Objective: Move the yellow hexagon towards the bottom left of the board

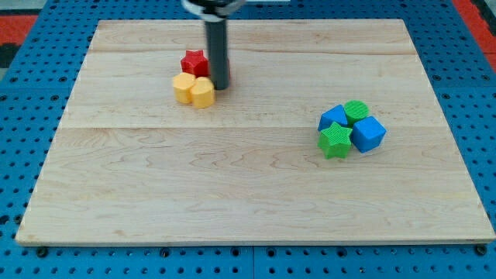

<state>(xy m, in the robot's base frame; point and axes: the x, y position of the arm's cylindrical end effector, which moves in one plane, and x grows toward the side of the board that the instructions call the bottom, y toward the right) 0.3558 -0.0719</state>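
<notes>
The yellow hexagon (203, 92) lies in the board's upper left part. A second yellow block (184, 87), rounder in shape, touches its right side. A red star (194, 63) sits just above the two. My tip (220, 86) stands right beside the rounder yellow block, at its upper right edge, touching or nearly touching it. The dark rod rises from there out of the view's top and hides part of another red block behind it.
A cluster lies at the view's right: a green cylinder (356, 110), a blue block (334, 118), a blue cube (368, 133) and a green star (335, 141). The wooden board (232, 194) rests on a blue pegboard.
</notes>
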